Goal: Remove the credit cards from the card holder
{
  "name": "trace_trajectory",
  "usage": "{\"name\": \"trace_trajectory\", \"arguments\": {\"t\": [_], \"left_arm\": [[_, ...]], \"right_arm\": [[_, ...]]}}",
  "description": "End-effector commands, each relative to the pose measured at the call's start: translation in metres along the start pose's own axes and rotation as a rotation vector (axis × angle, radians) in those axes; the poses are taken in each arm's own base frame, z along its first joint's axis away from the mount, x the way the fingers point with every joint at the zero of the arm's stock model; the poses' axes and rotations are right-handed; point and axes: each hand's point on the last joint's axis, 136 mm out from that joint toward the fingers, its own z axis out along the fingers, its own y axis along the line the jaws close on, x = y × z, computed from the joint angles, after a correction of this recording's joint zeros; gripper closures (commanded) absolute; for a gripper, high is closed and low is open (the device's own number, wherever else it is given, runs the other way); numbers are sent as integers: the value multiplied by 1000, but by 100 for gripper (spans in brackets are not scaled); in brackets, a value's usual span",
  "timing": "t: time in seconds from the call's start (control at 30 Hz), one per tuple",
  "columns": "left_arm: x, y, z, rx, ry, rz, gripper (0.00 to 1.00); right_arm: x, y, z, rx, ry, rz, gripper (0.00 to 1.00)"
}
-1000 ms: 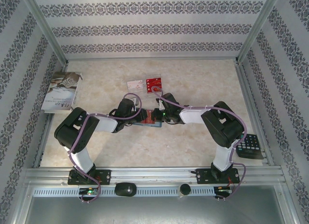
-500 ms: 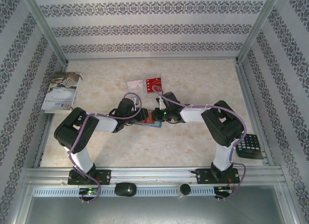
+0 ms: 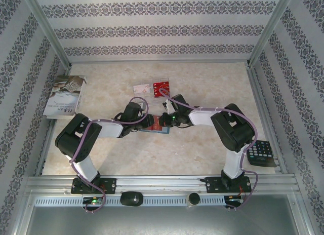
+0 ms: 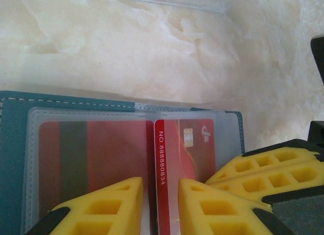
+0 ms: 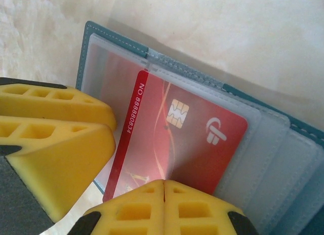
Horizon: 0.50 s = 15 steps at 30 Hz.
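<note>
The teal card holder (image 3: 150,127) lies open mid-table between both grippers, its clear sleeves up (image 4: 12,144) (image 5: 116,37). A red credit card (image 4: 185,144) (image 5: 187,139) with a chip sticks partly out of a sleeve, its numbered edge bare. Another red card (image 4: 101,149) with a dark stripe sits in the neighbouring sleeve. My left gripper (image 4: 160,194) (image 3: 147,119) is open a little, a fingertip on each side of the numbered edge. My right gripper (image 5: 164,187) (image 3: 165,120) is shut, its joined tips resting on the chip card's near edge, not clamping it.
A clear tray (image 3: 152,93) behind the holder has a pale card (image 3: 142,88) and a red card (image 3: 162,86) in it. A white booklet (image 3: 63,95) lies at the far left. A black calculator (image 3: 260,153) sits at the right edge.
The right gripper has stayed in place over the holder. The left arm has barely shifted.
</note>
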Motion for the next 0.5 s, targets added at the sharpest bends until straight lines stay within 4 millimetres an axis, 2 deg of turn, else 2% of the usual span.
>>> {"name": "trace_trajectory", "arguments": {"t": [0.0, 0.07, 0.17, 0.37, 0.47], "left_arm": [[5, 9, -3, -64, 23, 23, 75], [6, 10, -2, -67, 24, 20, 74], [8, 11, 0, -64, 28, 8, 74], [11, 12, 1, -59, 34, -1, 75], [10, 11, -3, -57, 21, -7, 74]], "right_arm": [[5, 1, 2, -38, 44, -12, 100], [1, 13, 2, -90, 40, -27, 100], [-5, 22, 2, -115, 30, -47, 100], [-6, 20, 9, -117, 54, -54, 100], [-8, 21, 3, -104, 25, -61, 100]]}}
